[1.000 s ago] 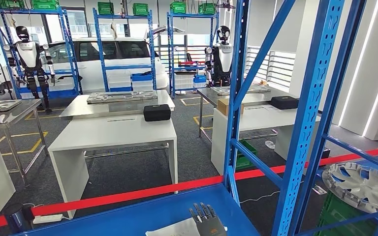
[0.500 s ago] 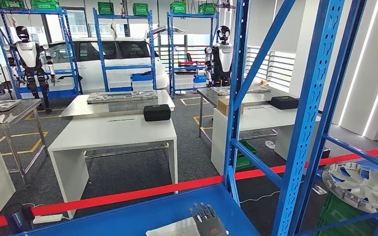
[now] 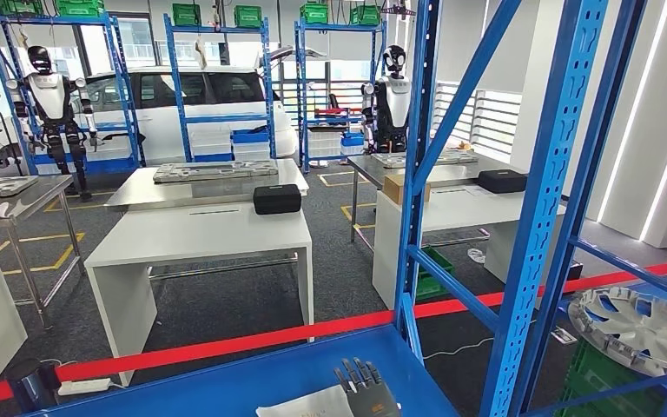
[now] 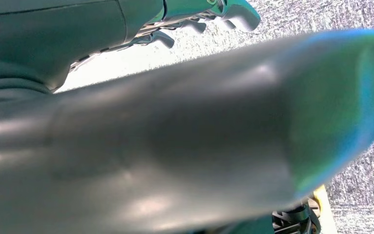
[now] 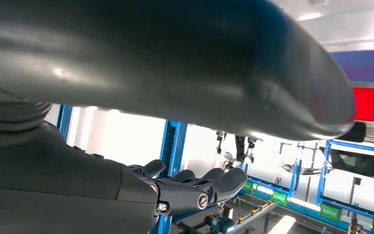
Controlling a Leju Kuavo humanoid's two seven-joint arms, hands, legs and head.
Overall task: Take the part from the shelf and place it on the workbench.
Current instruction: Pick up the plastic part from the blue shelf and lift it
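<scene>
1. My right hand [image 3: 366,388] lies at the bottom centre of the frame, fingers [image 5: 209,185] stretched flat and gripping nothing, just beside a pale flat part [image 3: 306,404] on the blue shelf deck [image 3: 226,382].
2. My left hand [image 4: 195,19] hangs over grey carpet. Whether it is closed I cannot tell, because the view is blurred.
3. Risk: the part looks thin and flush with the deck, so flat fingers may skid it along rather than lift it.
4. Risk: the blue upright [image 3: 417,174] and the red tape [image 3: 226,346], centre frame, stand between me and the white workbench [image 3: 200,236], and a carried part could catch on them.
5. Room: a wheel cover [image 3: 634,326] at lower right, and a white car [image 3: 182,104] at upper left.
</scene>
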